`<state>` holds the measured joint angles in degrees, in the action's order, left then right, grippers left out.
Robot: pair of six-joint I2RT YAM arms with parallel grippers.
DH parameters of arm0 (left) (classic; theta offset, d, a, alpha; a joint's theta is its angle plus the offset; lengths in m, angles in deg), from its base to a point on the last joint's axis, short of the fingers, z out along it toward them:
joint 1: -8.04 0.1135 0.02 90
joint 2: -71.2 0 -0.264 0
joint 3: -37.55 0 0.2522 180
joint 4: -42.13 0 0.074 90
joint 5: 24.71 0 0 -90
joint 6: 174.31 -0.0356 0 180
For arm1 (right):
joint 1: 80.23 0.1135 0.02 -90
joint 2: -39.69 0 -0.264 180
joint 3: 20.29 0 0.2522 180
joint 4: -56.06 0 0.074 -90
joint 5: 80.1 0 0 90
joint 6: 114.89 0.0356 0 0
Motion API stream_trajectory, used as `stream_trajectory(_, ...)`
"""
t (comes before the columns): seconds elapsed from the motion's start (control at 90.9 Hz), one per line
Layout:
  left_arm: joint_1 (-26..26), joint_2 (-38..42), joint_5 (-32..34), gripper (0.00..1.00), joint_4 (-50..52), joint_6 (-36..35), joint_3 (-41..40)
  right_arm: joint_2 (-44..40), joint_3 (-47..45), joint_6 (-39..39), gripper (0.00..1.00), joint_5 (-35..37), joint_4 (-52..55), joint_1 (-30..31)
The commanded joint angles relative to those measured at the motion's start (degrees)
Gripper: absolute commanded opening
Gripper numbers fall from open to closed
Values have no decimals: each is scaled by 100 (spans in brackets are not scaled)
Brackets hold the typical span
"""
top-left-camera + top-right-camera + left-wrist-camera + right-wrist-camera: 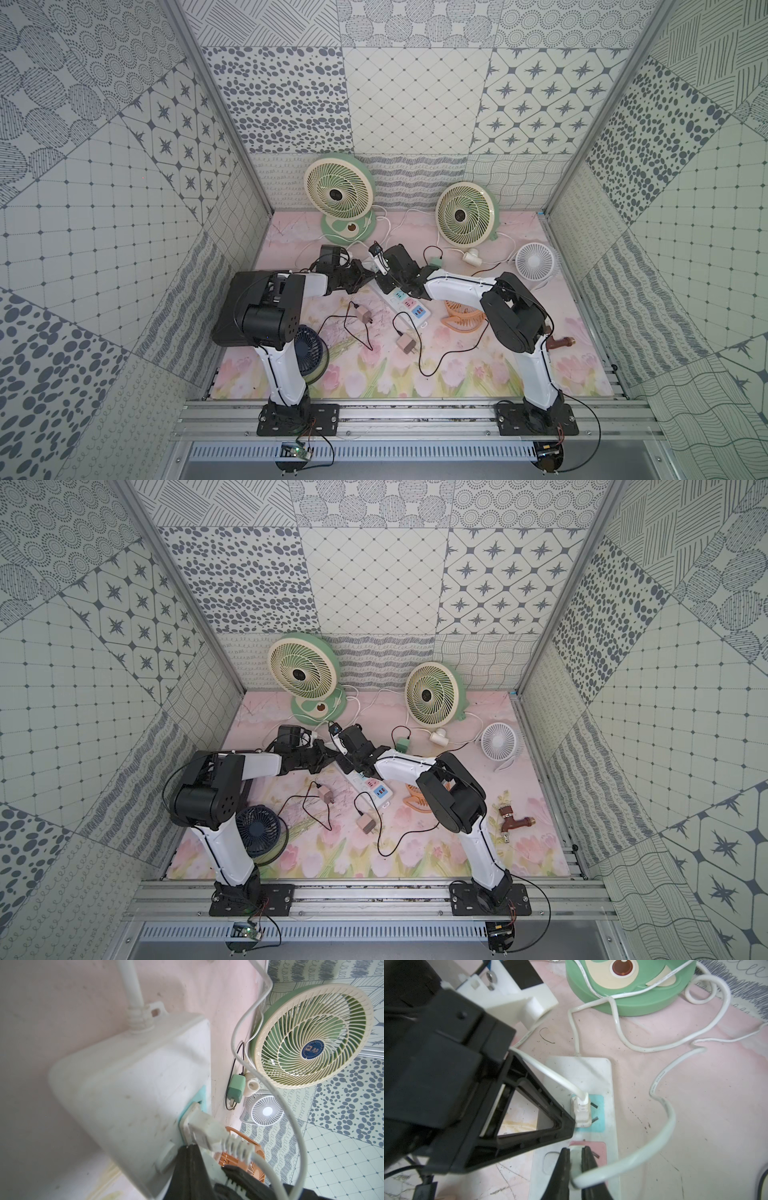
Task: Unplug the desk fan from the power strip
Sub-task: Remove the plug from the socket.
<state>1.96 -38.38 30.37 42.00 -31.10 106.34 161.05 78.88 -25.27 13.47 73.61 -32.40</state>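
The white power strip (409, 305) (591, 1076) lies on the pink mat between both arms. Two green desk fans (338, 189) (465, 214) stand at the back with white cords trailing forward. In the right wrist view, my right gripper (576, 1153) is shut on a white plug (577, 1162) seated in the pink socket. A second white plug (582, 1111) (207, 1132) sits in the blue socket. My left gripper (192, 1151) is shut and holds nothing, its tips pressing on the strip right beside that plug. I cannot tell which fan each cord belongs to.
Around the strip lie a small white fan (536, 259), an orange fan (463, 318), a dark blue fan (309, 351), two pink chargers (365, 314) (405, 344) with black cables, a green charger (436, 262) and a brown tap (515, 818). Patterned walls close in three sides.
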Motion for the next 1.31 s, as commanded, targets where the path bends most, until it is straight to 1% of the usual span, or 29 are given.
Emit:
stream_trajectory(0.0,24,-116,663,0,879,-74,-82,-308,22,291,0,-824,-130,-19)
stream_trajectory(0.066,35,-116,654,0,879,-79,-87,-370,-86,561,0,-1021,-312,-160)
stream_trajectory(0.11,25,-112,653,0,876,-77,-82,-402,-75,544,0,-1022,-329,-155)
stream_trajectory(0.187,30,-101,659,0,882,-76,-73,-384,3,255,0,-793,-226,29)
stream_trajectory(0.264,37,-94,652,0,889,-67,-62,-304,120,-195,0,-546,-78,278)
stream_trajectory(0.33,35,-77,660,0,892,-66,-69,-268,155,-283,0,-394,-8,298)
stream_trajectory(0.385,34,-56,661,0,908,-60,-63,-300,116,-142,0,-491,-14,177)
stream_trajectory(0.495,35,-37,649,0,919,-64,-65,-405,-26,601,0,-1079,-267,-184)
stream_trajectory(0.55,31,-42,653,0,930,-73,-69,-428,-48,666,0,-1205,-377,-203)
stream_trajectory(0.605,35,-39,657,0,940,-89,-66,-409,35,488,0,-1089,-294,-92)
stream_trajectory(0.715,37,-37,659,0,941,-94,-67,-304,207,-172,0,-502,8,258)
stream_trajectory(0.77,27,-45,661,0,946,-93,-63,-303,205,-336,0,-287,42,356)
stream_trajectory(0.825,32,-42,657,0,945,-91,-72,-334,161,-228,0,-362,24,293)
stream_trajectory(0.935,38,-18,655,0,955,-86,-95,-375,94,476,0,-979,-68,-83)
stream_trajectory(1.001,37,4,661,0,957,-92,-103,-405,54,614,0,-1136,-194,-128)
stream_trajectory(1.09,33,22,669,0,957,-88,-103,-387,173,304,0,-888,-59,57)
stream_trajectory(1.2,37,32,664,0,955,-70,-103,-340,291,-301,0,-219,126,388)
stream_trajectory(1.244,33,33,678,0,958,-68,-101,-356,274,-332,0,-204,124,389)
stream_trajectory(1.299,35,41,678,0,956,-64,-104,-408,250,-124,0,-397,122,255)
